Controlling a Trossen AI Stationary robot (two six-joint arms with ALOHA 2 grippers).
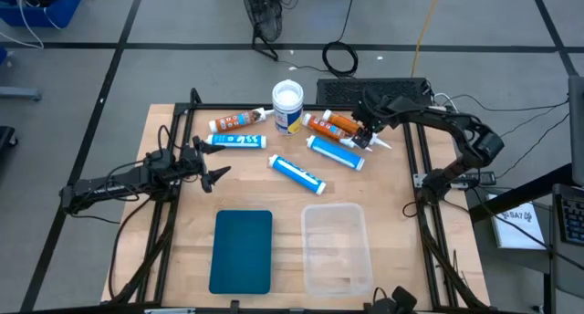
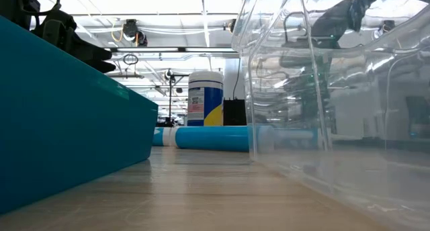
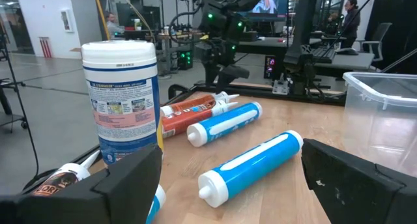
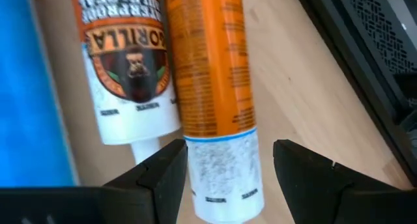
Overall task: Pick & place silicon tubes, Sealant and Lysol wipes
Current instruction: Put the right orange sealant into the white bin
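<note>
The Lysol wipes canister (image 1: 287, 106) stands upright at the far edge of the wooden bench (image 1: 383, 204), white lid on top, with the tubes scattered around it. An orange sealant tube (image 1: 236, 121) lies just to its left, and a blue-and-white silicone tube (image 1: 235, 141) lies beside that one, nearer the bench's front. Two more blue-and-white tubes lie toward the middle, one (image 1: 297, 172) near the bench's centre and one (image 1: 335, 152) closer to the right arm. Two orange tubes lie side by side to the right of the canister: an orange-and-white Gorilla tube (image 4: 127, 68) and a plainer orange tube (image 4: 215, 87).

The right pincer (image 1: 368, 137) hangs directly over these two, its fingers (image 4: 163, 175) released and spread to either side of the plainer tube's white end, not gripping it. The left pincer (image 1: 219, 174) hovers released at the left side of the bench, pointing toward the canister. A teal bin (image 1: 242, 250) and a clear plastic bin (image 1: 336, 247) sit at the front of the bench.
</note>
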